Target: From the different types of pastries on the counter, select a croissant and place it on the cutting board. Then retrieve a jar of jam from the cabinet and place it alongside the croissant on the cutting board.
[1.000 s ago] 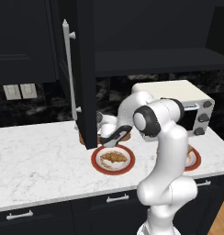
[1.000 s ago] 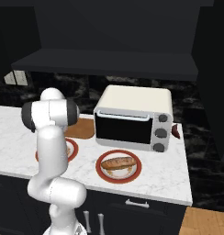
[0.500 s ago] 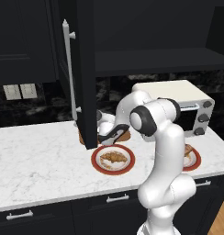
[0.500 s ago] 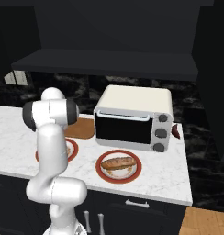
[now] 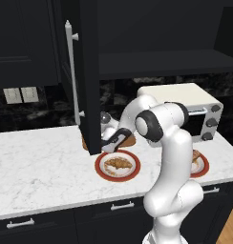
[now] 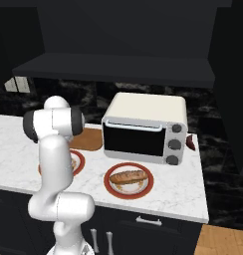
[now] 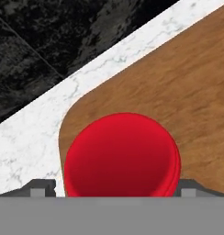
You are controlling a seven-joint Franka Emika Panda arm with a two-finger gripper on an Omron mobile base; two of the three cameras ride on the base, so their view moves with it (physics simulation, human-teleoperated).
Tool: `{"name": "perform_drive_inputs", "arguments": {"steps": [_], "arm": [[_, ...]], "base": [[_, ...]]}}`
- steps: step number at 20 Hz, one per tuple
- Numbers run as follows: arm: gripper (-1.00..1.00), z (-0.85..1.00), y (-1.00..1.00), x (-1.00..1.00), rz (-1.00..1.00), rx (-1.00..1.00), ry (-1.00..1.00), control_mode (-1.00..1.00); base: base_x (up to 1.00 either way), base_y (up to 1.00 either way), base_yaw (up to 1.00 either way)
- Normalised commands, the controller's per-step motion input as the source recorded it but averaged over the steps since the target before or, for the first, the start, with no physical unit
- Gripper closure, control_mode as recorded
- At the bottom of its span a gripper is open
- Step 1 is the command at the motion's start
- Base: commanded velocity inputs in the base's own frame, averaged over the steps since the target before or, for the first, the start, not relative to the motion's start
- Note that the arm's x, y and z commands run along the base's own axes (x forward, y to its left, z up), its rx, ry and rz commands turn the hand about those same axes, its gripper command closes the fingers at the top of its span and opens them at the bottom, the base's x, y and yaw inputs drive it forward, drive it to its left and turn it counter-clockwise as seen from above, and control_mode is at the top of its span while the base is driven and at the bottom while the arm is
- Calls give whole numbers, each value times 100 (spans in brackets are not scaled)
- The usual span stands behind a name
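Jar (image 7: 122,155) on board (image 7: 187,92), near its rounded corner, just inside edge by counter (image 7: 31,137). Sits between fingertips (image 7: 40,188); gripper (image 7: 111,190) jaws apart, flanking the red lid, no clamp seen.

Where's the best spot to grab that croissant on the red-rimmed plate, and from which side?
Likely from straight above, pincer closing across the thick middle of the croissant. It lies flat on the plate, whose raised rim would hinder a side approach, and its tapered ends offer less to hold.
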Motion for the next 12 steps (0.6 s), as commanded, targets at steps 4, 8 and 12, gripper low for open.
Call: {"name": "perform_drive_inputs", "arguments": {"steps": [4, 8, 12], "arm": [[-100, 35, -18, 0, 0, 14, 11, -100], [-100, 55, -16, 0, 0, 11, 12, -100], [-100, 66, -9, 4, 0, 8, 11, -100]], "base": [[0, 0, 0], [0, 0, 0], [0, 0, 0]]}}
